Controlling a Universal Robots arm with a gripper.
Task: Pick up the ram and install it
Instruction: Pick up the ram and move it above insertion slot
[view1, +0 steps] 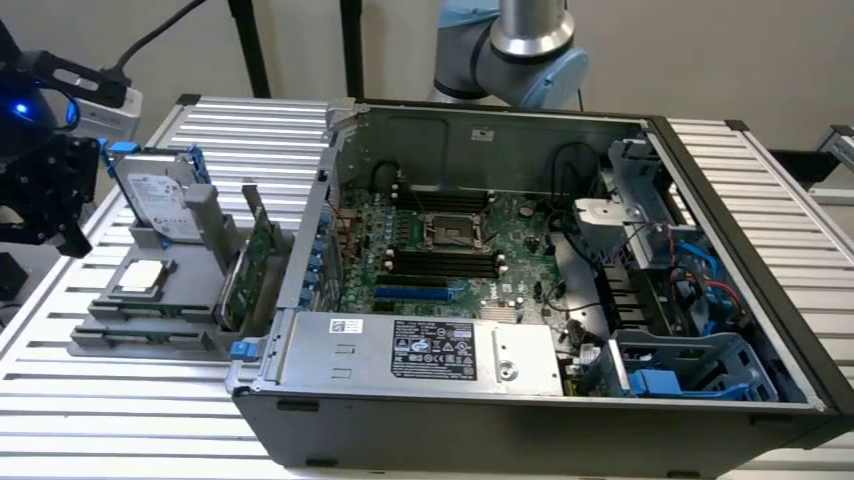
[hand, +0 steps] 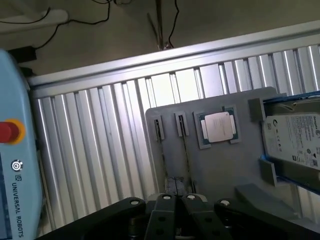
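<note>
In the exterior view a low, narrow green stick, which I take for the ram (view1: 231, 290), stands on edge in the grey holder tray (view1: 127, 335), near its front edge. A taller green card (view1: 268, 252) stands just behind it. My black gripper (view1: 60, 232) hangs at the exterior view's far left, higher than the tray and apart from the ram. In the wrist view the gripper (hand: 176, 186) is shut with nothing visible between its fingers. It looks down on the tray (hand: 225, 170) and two narrow slots (hand: 181, 125).
A CPU (hand: 218, 126) and a hard drive (hand: 295, 135) sit on the tray. The case lies open with the motherboard's black memory slots (view1: 441, 262) exposed. A teach pendant with a red button (hand: 9, 131) lies beside the slatted table (hand: 100, 150).
</note>
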